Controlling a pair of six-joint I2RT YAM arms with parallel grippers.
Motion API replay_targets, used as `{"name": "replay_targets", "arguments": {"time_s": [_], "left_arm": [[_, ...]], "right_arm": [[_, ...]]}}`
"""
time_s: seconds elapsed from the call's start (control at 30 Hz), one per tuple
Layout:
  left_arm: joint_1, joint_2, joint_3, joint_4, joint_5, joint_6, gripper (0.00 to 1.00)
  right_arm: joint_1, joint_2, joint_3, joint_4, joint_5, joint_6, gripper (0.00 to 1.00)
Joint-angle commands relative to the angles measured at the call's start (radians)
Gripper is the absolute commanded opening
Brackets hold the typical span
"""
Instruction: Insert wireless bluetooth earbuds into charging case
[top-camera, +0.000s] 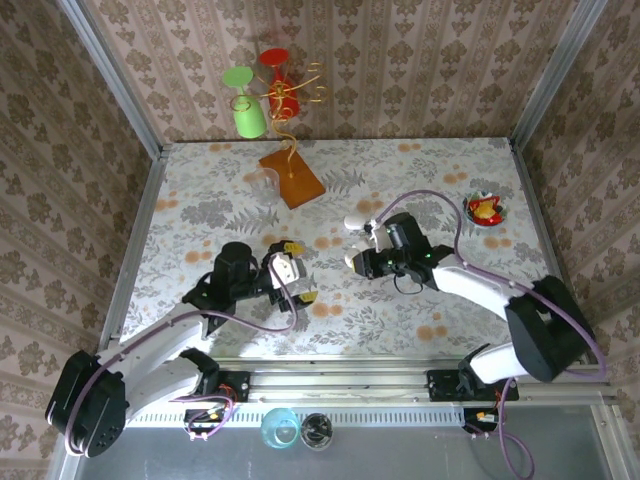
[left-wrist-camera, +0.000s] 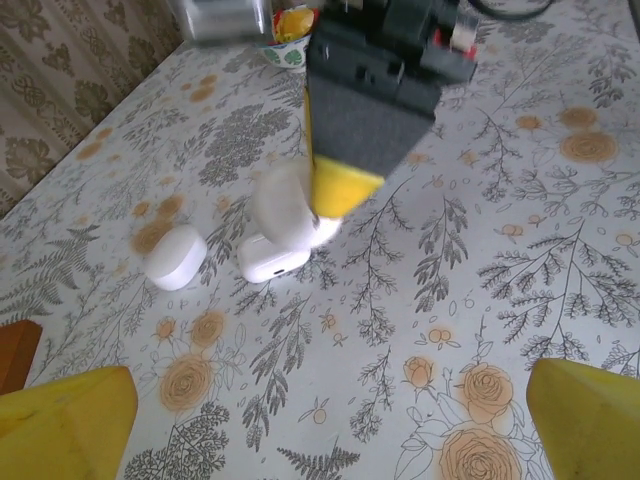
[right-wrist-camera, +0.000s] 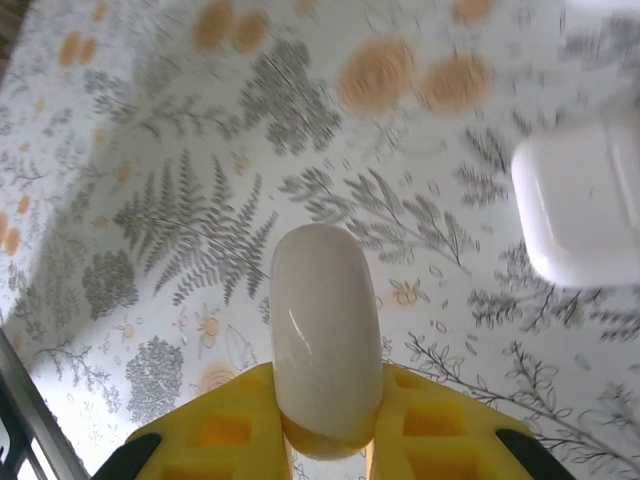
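My right gripper (top-camera: 353, 262) is shut on a white pebble-shaped charging case (right-wrist-camera: 325, 330), held edge-on between its yellow fingers (right-wrist-camera: 215, 430). The left wrist view shows that same held case (left-wrist-camera: 283, 203) just above the table, under the right gripper (left-wrist-camera: 338, 192). Two more white cases lie beside it on the flowered table: one with a port in its side (left-wrist-camera: 271, 259) and a rounder one (left-wrist-camera: 175, 258). One of them also lies to the right of the held case (right-wrist-camera: 583, 205). My left gripper (top-camera: 300, 271) stands wide open with nothing between its fingers (left-wrist-camera: 62, 425). The earbuds are out of view.
A wooden stand (top-camera: 292, 178) with a green cup (top-camera: 248, 118) and a red one sits at the back. A red bowl (top-camera: 486, 209) is at the right. Bare flowered table (left-wrist-camera: 470, 300) lies between my left fingers and the cases.
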Motion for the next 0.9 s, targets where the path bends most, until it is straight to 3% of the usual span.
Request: {"name": "replay_targets", "arguments": {"time_s": [0.0,0.23,0.33,0.53,0.8,0.87], "left_arm": [[0.008,0.018,-0.012,-0.016,-0.004,0.02,1.0],[0.013,0.067,0.023,-0.053,-0.042,0.023,1.0],[0.015,0.075,0.038,-0.083,-0.058,0.035,1.0],[0.027,0.068,0.034,-0.072,-0.08,0.011,1.0],[0.133,0.037,0.003,0.012,-0.195,-0.087,1.0],[0.166,0.024,-0.032,0.098,-0.243,-0.125,1.0]], "right_arm": [[0.009,0.089,0.036,0.058,-0.065,0.14,0.16],[0.051,0.235,0.054,0.131,-0.092,0.182,0.18],[0.057,0.265,0.052,0.158,-0.085,0.204,0.24],[0.056,0.254,0.059,0.135,-0.03,0.187,0.46],[0.039,0.036,0.039,0.056,0.157,0.056,0.77],[0.028,-0.023,0.031,0.041,0.22,0.014,0.83]]}}
